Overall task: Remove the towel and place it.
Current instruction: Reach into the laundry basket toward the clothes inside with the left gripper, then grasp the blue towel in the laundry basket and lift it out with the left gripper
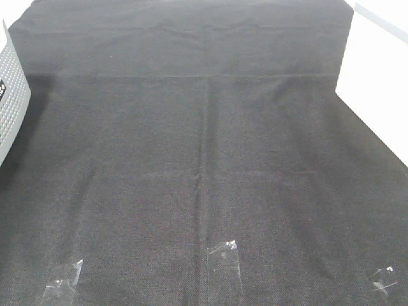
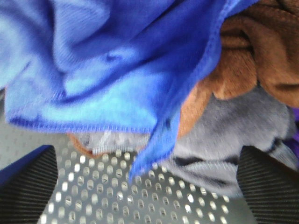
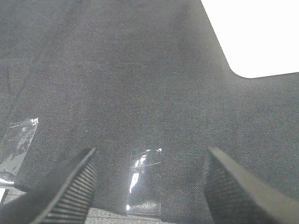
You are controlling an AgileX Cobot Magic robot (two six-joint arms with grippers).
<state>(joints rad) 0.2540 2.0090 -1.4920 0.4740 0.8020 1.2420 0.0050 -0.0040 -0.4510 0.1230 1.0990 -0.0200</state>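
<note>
My left tool (image 2: 148,186) is released, fingers spread wide with nothing between them, hovering over the towel (image 2: 107,70). The towel lies bunched on top of a brown cloth (image 2: 261,51) and a grey cloth (image 2: 233,135). They sit on a perforated surface that looks like the basket (image 1: 9,95), cut off at the left edge of the overhead view. Spread wide probably to take a thick fold. My right tool (image 3: 152,186) is released too and empty, hanging over the black cover (image 1: 204,159) on the tabletop, with a tape strip (image 3: 144,163) below it; likely waiting at the drop spot. Neither arm shows from overhead. The towel is blurred, no tag is visible, and I can't tell its full extent.
</note>
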